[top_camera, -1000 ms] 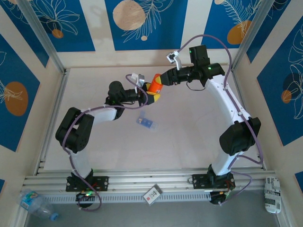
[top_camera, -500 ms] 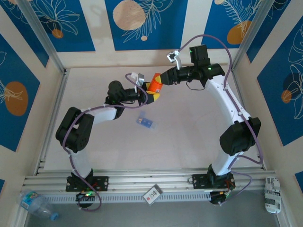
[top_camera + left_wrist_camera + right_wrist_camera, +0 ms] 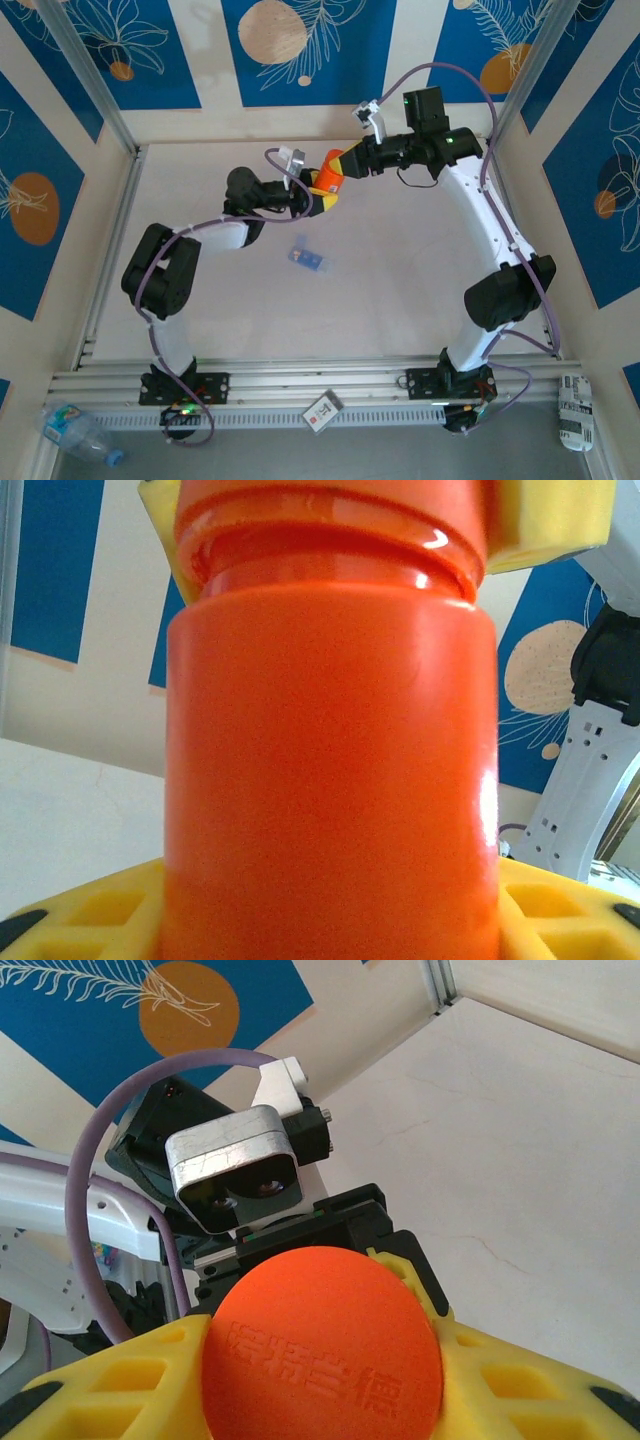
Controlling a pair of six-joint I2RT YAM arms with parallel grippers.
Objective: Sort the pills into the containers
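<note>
a smooth, glossy orange cylindrical plastic bottle (image 3: 330, 780) sits between the matt yellow plastic fingers (image 3: 90, 910) of the left tool (image 3: 330, 920).

Raised Chinese characters cross the orange bottle's cap (image 3: 325, 1345) — I cannot read them

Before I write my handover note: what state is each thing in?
orange bottle: held between both tools, capped.
left tool: shut on the bottle's body.
right tool: shut on the cap.
blue pill box: flat on the table, untouched; lid unclear.
</note>
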